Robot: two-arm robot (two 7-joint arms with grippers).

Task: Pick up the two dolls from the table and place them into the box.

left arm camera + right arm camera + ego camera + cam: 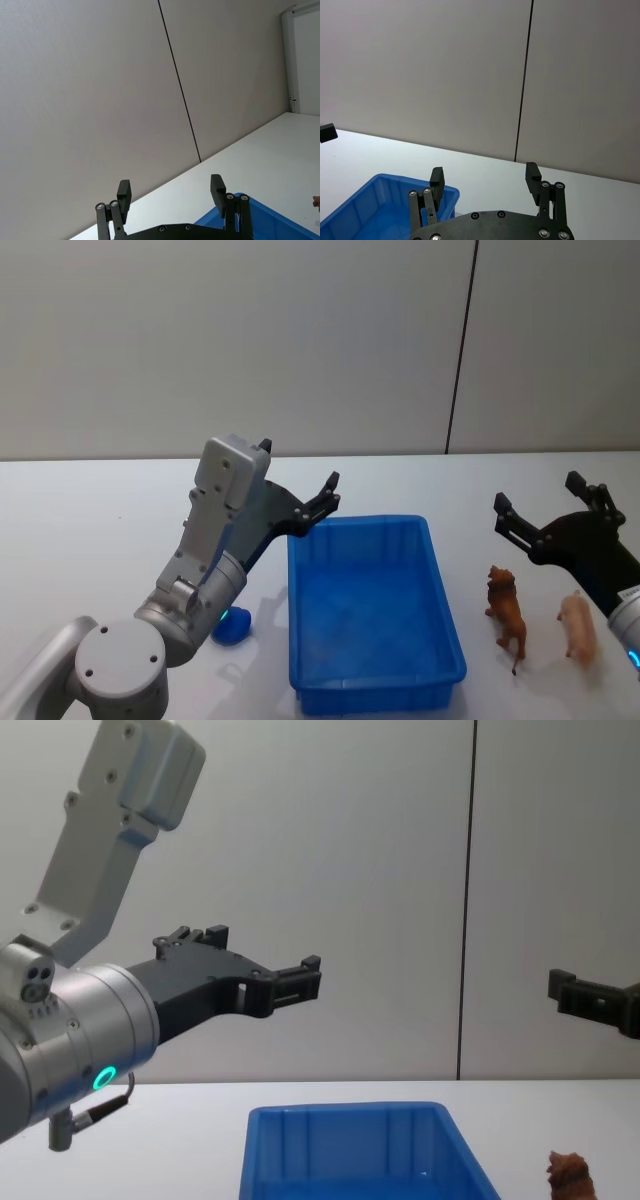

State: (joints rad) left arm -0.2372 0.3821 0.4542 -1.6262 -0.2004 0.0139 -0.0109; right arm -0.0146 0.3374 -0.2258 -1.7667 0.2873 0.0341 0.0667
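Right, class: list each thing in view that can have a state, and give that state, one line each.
box: upright on the table, empty.
brown doll: standing on the table, right of the box.
pink doll: on the table, right of the brown doll, not gripped.
left gripper: open, raised, holding nothing.
right gripper: open, raised, holding nothing.

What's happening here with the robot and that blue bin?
A two-armed robot is meant to put two dolls into the blue box, and neither has been picked up yet. The brown doll and the pink doll stand on the table on the robot's right of the box, which has nothing in it. The right gripper hangs in the air near them, jaws open. The left gripper is raised by the box's far left corner, jaws also open.
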